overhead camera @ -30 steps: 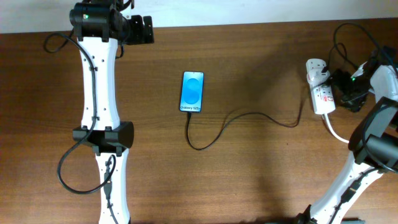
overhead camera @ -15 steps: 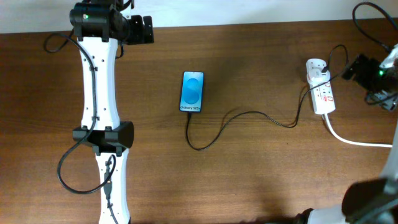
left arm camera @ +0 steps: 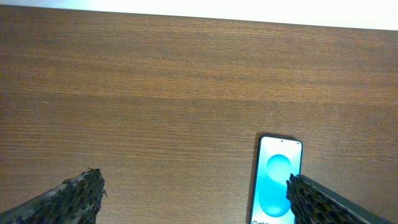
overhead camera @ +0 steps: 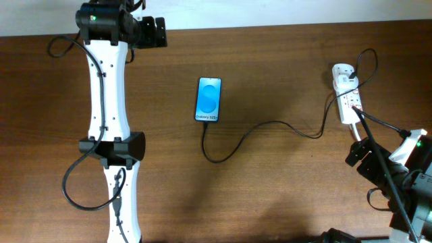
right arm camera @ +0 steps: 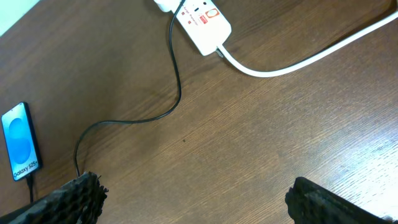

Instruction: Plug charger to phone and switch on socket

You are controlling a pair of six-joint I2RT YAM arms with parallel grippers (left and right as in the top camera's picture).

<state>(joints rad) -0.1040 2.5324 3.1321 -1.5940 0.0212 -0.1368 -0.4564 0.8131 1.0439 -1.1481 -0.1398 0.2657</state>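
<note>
Surface: a brown wooden table [overhead camera: 283, 196], matt, with fine straight grain running left to right.
Room: a plain pale band [overhead camera: 270, 12] lies along the table's far edge; nothing more of the room shows.
Left gripper [overhead camera: 160, 32]: at the far left on a white arm [overhead camera: 108, 121] with black joints. Its jaws are spread wide, with nothing between them and touching nothing. In its own wrist view bare wood and part of the phone show between the tips.
Right gripper [overhead camera: 359, 154]: at the near right, just near of the socket. Its jaws are likewise spread wide and empty, above the table.
Fingers [left arm camera: 78, 193]: black, with a rough, knobbly texture.
Phone [overhead camera: 208, 100]: lies flat at the table's centre, screen up, long side running far to near. It is a black-rimmed rectangle with rounded corners and a glossy bright blue screen, showing a lighter oval and black "Galaxy S25" text at the near end.
Charger [overhead camera: 270, 125]: a thin black cable running left from the socket in loose curves. It loops near of the phone and meets the phone's near short edge. The plug itself is too small to make out.
Socket [overhead camera: 347, 101]: a white plastic strip at the far right, elongated, with small red marks. A white adapter block [overhead camera: 343, 73] sits at its far end. The switch position cannot be told.
Thick white cord [right arm camera: 249, 71]: smooth and round, it leaves the socket's near end and curves away right.
</note>
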